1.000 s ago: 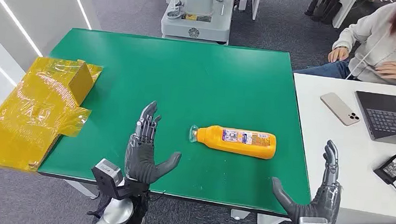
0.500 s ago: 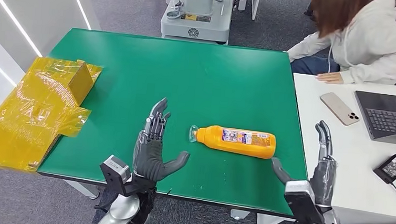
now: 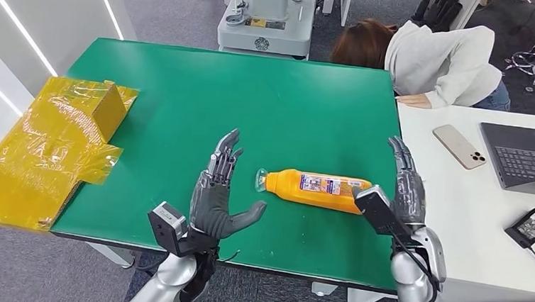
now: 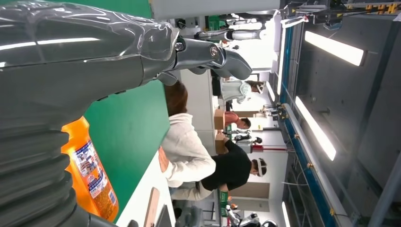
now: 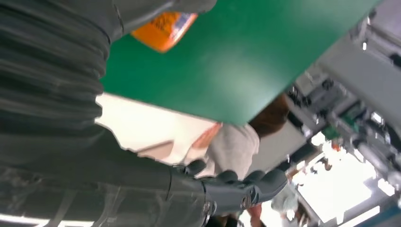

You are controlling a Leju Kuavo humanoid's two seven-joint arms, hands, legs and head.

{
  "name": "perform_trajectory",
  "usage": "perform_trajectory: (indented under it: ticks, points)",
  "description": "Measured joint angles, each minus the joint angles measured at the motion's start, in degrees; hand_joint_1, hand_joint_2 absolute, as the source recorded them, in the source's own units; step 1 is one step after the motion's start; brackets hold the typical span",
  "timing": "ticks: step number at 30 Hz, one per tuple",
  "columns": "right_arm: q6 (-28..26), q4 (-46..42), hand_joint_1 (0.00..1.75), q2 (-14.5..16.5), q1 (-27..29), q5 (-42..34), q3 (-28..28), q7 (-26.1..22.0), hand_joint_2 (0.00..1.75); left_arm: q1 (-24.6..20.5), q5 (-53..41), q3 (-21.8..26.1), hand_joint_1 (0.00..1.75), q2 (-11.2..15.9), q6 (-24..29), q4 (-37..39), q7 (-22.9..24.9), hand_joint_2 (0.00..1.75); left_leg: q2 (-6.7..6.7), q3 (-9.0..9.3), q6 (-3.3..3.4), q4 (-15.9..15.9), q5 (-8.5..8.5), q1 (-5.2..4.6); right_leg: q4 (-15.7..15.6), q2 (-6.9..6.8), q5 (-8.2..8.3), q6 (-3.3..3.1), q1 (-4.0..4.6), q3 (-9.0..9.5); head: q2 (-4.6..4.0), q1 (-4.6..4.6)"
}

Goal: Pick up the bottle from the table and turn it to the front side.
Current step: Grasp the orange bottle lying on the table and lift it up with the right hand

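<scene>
One bottle: an orange bottle lies flat on its side on the green table, toward the near right part of it. Its clear cap end points to the robot's left and its base to the right. A white and blue printed label wraps the middle, partly facing up.
Table: a wide green top, with a white desk butted against its right edge.
Yellow box: a flattened carton wrapped in yellow tape hangs over the table's left edge, well apart from the bottle.
Person: someone in a pale hooded top bends low over the far corner where the two tables meet, one hand resting on the white desk.
Machine: a grey wheeled base stands on the floor beyond the far edge.
Desk items: a laptop, a phone lying face down, and a black power adapter with its cable.
Left hand: the left hand is upright over the table's near edge, palm toward the bottle, fingers straight and spread away from the thumb, holding nothing. It is near the cap end but not touching.
Right hand: the right hand stands upright just beside the bottle's base, fingers extended, holding nothing. The wrist camera block covers the bottle's base corner, so whether the thumb touches it cannot be told.
Wrist views: both are tilted and the right one is blurred; the bottle's label text is too small to read.
</scene>
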Motion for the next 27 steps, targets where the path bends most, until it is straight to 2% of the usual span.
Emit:
perform_trajectory:
  ticks: [9, 23, 27]
  points:
    - [1.87, 12.52, 0.00, -1.79, -5.84, 1.56, 4.47, 0.57, 1.75, -1.05, 0.21, -0.01, 0.00, 0.59, 0.07, 2.85, -0.88, 1.75, -0.03, -0.03, 0.02, 0.01, 0.02, 0.00, 0.00, -0.04, 0.00, 0.00, 0.00, -0.01, -0.01, 0.01]
    - [3.98, 20.10, 0.00, -3.58, -9.39, 3.14, 8.91, 1.61, 1.75, -1.19, -0.04, 0.01, 0.00, 1.38, 1.07, 4.14, -1.49, 1.75, -0.03, -0.03, 0.02, 0.01, 0.02, 0.00, -0.01, -0.04, 0.00, 0.00, 0.00, -0.01, -0.01, 0.00]
    - [1.89, 21.23, 0.00, -3.62, -9.79, 2.50, 9.60, -1.25, 1.75, -1.17, -0.71, 0.02, 0.00, 1.54, 2.15, 4.15, -1.56, 1.75, -0.03, -0.05, 0.02, 0.00, 0.02, 0.00, 0.00, -0.05, 0.00, 0.00, 0.00, -0.01, -0.01, 0.00]
